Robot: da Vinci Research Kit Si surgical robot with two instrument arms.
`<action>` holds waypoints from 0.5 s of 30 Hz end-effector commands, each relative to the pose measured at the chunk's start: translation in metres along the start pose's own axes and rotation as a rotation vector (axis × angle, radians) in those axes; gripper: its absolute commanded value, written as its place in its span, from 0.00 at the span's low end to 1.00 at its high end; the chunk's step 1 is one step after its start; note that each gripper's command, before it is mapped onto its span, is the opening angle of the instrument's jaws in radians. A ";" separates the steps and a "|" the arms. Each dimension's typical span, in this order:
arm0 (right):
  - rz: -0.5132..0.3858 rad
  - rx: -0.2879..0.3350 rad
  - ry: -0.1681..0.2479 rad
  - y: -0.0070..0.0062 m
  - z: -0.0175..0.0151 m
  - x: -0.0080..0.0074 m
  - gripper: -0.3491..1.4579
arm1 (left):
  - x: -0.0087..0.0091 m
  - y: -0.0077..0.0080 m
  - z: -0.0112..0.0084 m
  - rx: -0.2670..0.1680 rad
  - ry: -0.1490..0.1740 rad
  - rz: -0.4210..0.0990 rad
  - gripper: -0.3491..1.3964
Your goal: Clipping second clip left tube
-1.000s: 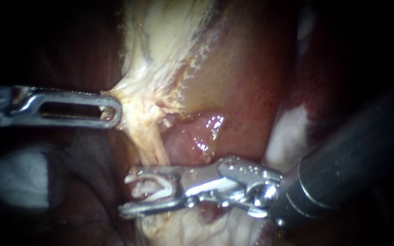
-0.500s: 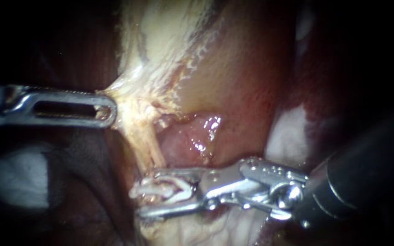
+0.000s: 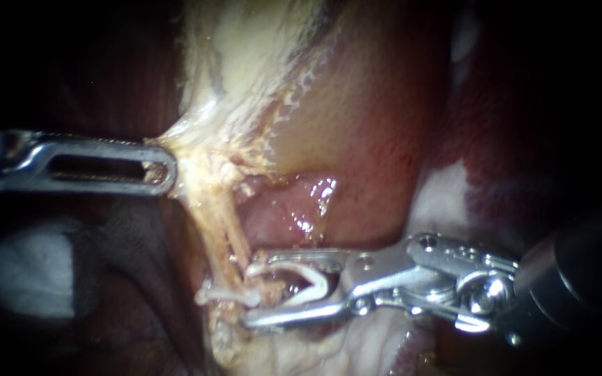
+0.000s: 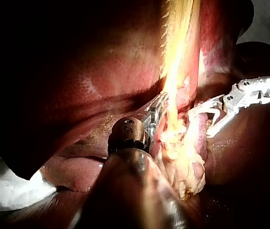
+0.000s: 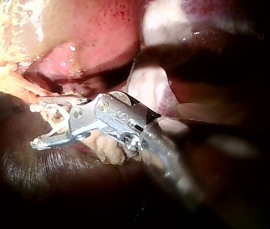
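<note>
One closed clip (image 3: 228, 297) sits on the tube (image 3: 219, 226), just beside my right instrument (image 3: 249, 290), whose jaws stand apart around an open clip (image 3: 311, 282). My left instrument (image 3: 165, 167) is clamped on pale tissue (image 3: 200, 143). I judge that closing here would miss the tube, and that advancing crookedly could snag the seated clip.

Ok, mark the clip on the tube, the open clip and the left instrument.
Clip on the tube (image 3: 233, 297), endoscope view: its middle.
Open clip (image 3: 320, 282), endoscope view: its bend.
Left instrument (image 3: 167, 168), endoscope view: its tip.
</note>
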 end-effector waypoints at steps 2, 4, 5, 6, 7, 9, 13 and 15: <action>-0.001 -0.002 0.001 0.0001 0.0004 -0.0001 0.51 | 0.0000 -0.0001 0.0000 0.000 0.000 0.000 0.00; -0.007 -0.002 0.001 0.0003 0.0006 -0.0002 0.51 | 0.0000 -0.0002 0.0000 -0.001 0.000 0.000 0.00; -0.007 -0.003 0.001 0.0003 0.0007 -0.0002 0.51 | 0.0001 -0.0002 0.0000 -0.001 -0.001 0.000 0.00; -0.007 -0.004 0.001 0.0004 0.0008 -0.0003 0.51 | 0.0001 -0.0002 0.0000 -0.001 -0.001 0.000 0.00; -0.014 -0.004 0.001 0.0005 0.0009 -0.0003 0.51 | 0.0001 -0.0002 0.0000 -0.001 -0.001 0.000 0.00; -0.014 -0.006 0.002 0.0007 0.0011 -0.0004 0.51 | 0.0001 -0.0003 -0.0001 -0.001 -0.001 0.000 0.00; -0.016 -0.009 0.002 0.0011 0.0015 -0.0007 0.52 | 0.0001 -0.0004 -0.0001 -0.001 -0.001 -0.001 0.00; -0.017 -0.010 0.003 0.0012 0.0019 -0.0009 0.52 | 0.0001 -0.0004 -0.0001 -0.001 -0.001 -0.001 0.00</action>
